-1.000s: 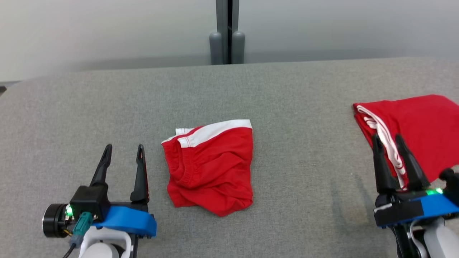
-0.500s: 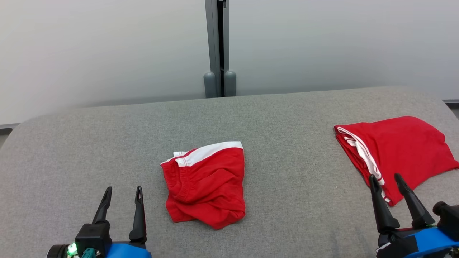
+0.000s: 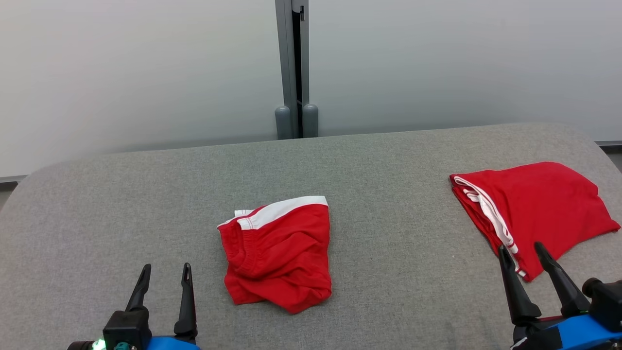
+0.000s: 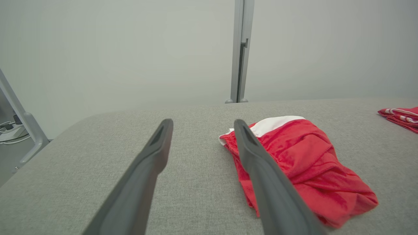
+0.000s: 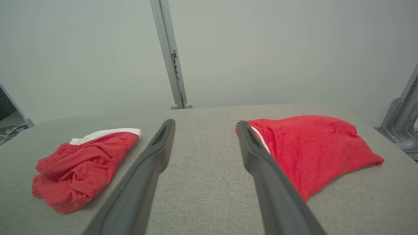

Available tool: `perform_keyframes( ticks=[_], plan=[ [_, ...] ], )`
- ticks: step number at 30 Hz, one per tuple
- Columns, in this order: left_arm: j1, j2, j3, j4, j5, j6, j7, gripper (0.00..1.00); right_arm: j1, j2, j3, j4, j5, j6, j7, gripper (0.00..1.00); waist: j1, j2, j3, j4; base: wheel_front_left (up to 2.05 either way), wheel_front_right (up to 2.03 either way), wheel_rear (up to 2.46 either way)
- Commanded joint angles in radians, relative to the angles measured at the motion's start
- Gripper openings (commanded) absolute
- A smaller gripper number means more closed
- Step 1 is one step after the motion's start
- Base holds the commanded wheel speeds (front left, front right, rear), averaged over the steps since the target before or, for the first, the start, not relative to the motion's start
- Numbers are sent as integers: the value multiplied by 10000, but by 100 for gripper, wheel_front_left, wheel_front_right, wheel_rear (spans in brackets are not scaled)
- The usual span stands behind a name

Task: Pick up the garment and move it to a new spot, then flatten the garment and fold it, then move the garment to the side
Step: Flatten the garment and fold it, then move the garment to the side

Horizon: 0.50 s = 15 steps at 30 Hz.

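A crumpled red garment with a white band lies at the middle of the grey table. My left gripper stands open to its left, near the front edge, with nothing between its fingers. In the left wrist view the left gripper points past the garment, which lies to the right of its right finger. A second red garment with white stripes lies folded flat at the right. My right gripper stands open and empty just in front of its near corner. The right wrist view holds the right gripper, the folded garment and the crumpled one.
Pale wall panels joined by a grey post stand right behind the table's far edge. The table's corners are rounded. A metal frame stands off the left end and another metal frame off the right end.
The head camera has tilted up, so the whole picture has slid down and both grippers sit lower in it. Both garments lie where they were and both grippers stay open.
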Motion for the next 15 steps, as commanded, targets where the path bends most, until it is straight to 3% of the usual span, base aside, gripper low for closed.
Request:
perform_keyframes(
  ticks=[1, 15],
  plan=[
    [15, -3, -19, 65, -37, 59, -93, 100, 157, 20, -53, -108, -57, 5, 58, 100, 0, 2, 21, 8, 0, 0, 0],
    [-221, 129, -53, 138, -63, 103, -122, 100, 186, 130, -119, -214, -163, 5, 178, 100, 0, 2, 96, 36, 0, 0, 0]
  ],
)
